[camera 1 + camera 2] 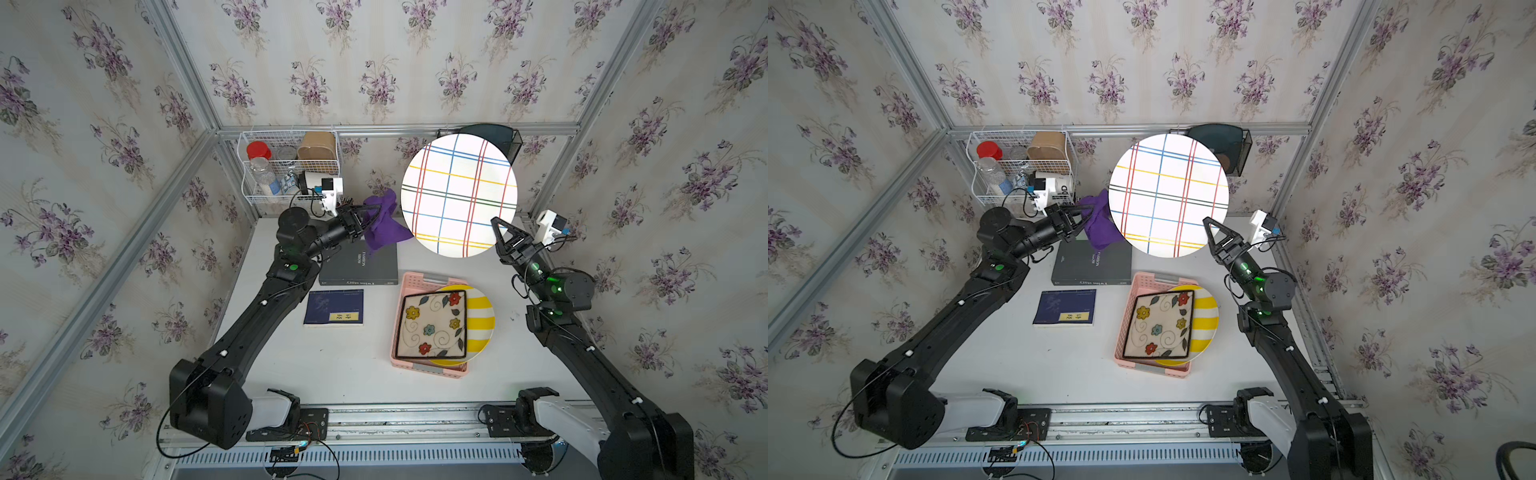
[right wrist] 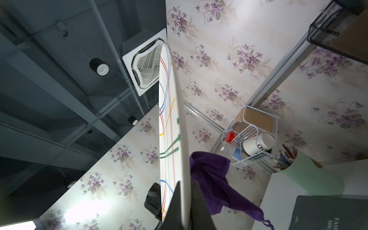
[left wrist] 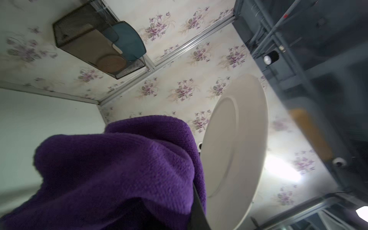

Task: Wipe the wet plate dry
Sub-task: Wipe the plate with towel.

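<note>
1. Nearest, along the front rail: the bases of both black arms, reaching away over the white worktop [image 1: 353, 361].
2. A little farther back, toward the right side: a pink basket [image 1: 395, 332] lying on the worktop. Inside it, a square flowered plate [image 1: 432, 326] stacked on a round yellow-striped plate [image 1: 480, 320], the latter overhanging the basket's right wall.
3. Left of the basket, flat on the worktop: a small blue book [image 1: 334, 307], and just beyond it a larger grey book [image 1: 359, 266].
4. Farther back, held clear of the worktop in both top views: a round white plate [image 1: 459, 195] with coloured stripes. Standing on edge and tilted, with the striped face turned up toward the top camera and the plain underside toward the back wall. Red and blue stripes running roughly bottom to top, yellow and dark ones crossing them.
5. Right claw [image 1: 496, 226]: closed tight on the white plate's lower right rim, one finger on each face, as seen edge-on in the right wrist view.
6. Left claw [image 1: 368, 216]: pinched shut on a bunched purple cloth [image 1: 384, 226], hanging above the grey book's far end, just beside the white plate's left edge on the underside. Contact between cloth and plate: unclear.
7. Farthest, on the back wall: a white wire basket [image 1: 291, 134] of jars and containers, and a black mesh holder [image 1: 509, 143] behind the white plate's top edge.
</note>
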Available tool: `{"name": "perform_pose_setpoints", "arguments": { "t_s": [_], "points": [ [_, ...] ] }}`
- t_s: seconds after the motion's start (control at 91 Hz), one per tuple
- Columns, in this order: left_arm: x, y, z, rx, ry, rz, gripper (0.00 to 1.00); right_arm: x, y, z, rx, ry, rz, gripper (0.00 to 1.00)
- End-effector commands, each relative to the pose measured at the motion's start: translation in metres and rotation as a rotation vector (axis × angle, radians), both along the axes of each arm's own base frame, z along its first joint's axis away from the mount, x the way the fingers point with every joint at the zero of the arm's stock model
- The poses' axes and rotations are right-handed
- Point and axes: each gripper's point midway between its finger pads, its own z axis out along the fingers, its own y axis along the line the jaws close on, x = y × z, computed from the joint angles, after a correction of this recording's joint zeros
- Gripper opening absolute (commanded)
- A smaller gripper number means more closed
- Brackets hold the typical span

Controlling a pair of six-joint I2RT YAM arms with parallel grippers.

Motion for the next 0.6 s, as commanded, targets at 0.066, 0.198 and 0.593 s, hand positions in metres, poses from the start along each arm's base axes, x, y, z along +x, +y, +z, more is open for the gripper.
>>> {"name": "perform_pose_setpoints", "arguments": {
  "t_s": [0.066, 0.198, 0.593],
  "points": [
    [-0.033, -0.010, 0.070, -0.277, -0.147, -0.186, 0.00, -0.033, 0.013, 0.015, 0.051, -0.107, 0.105, 0.00],
    [-0.038, -0.019, 0.085, -0.371, -0.165, -0.236, 0.00, -0.029, 0.025, -0.003, 0.027, -0.047, 0.122, 0.00],
    [-0.095, -0.072, 0.136, -0.596, -0.175, -0.460, 0.00, -0.023, 0.062, 0.017, 0.083, -0.107, 0.190, 0.00]
  ]
}}
